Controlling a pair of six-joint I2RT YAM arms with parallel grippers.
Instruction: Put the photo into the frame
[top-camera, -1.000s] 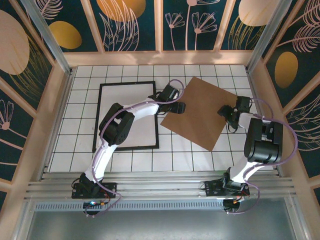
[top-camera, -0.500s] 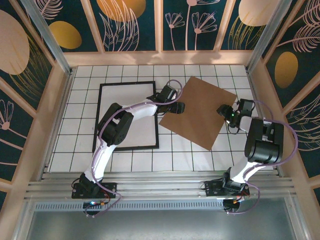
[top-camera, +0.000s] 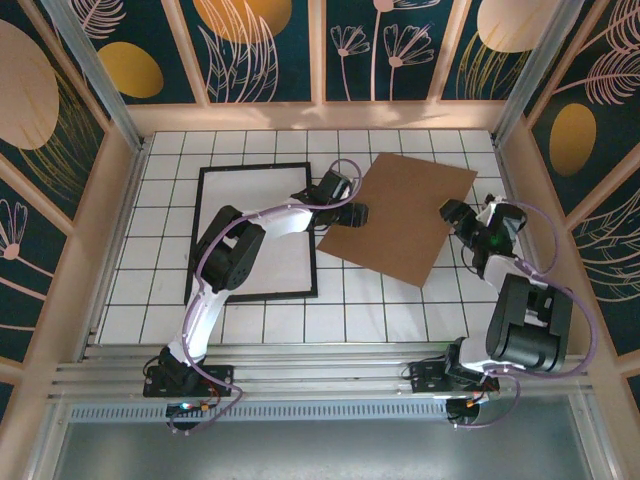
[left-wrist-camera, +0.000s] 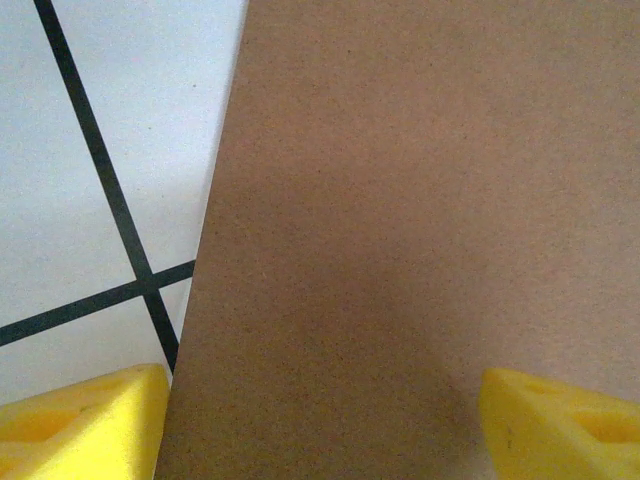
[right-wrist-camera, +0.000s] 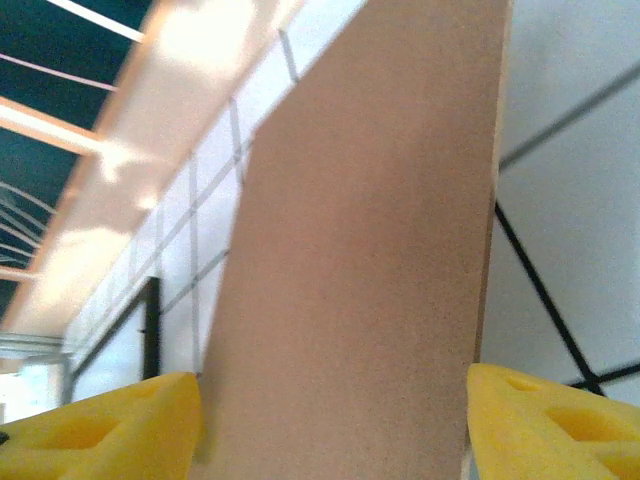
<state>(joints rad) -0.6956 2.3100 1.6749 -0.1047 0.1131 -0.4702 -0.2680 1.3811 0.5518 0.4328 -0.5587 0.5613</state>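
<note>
Since the earlier frame the backing board (top-camera: 400, 225) has swung toward the upper right, the right claw (top-camera: 453, 212) moving with its right edge. Both claws stand spread wide, gripping nothing. The frame (top-camera: 255, 167) lies flat on the counter (top-camera: 380, 315) at centre left, just left of the left claw (top-camera: 357, 213).

Thin black rectangular frame (top-camera: 240, 200) is laid flat on the tiled tabletop (top-camera: 400, 310), left of centre, white inside, long sides running front-to-back.
</note>
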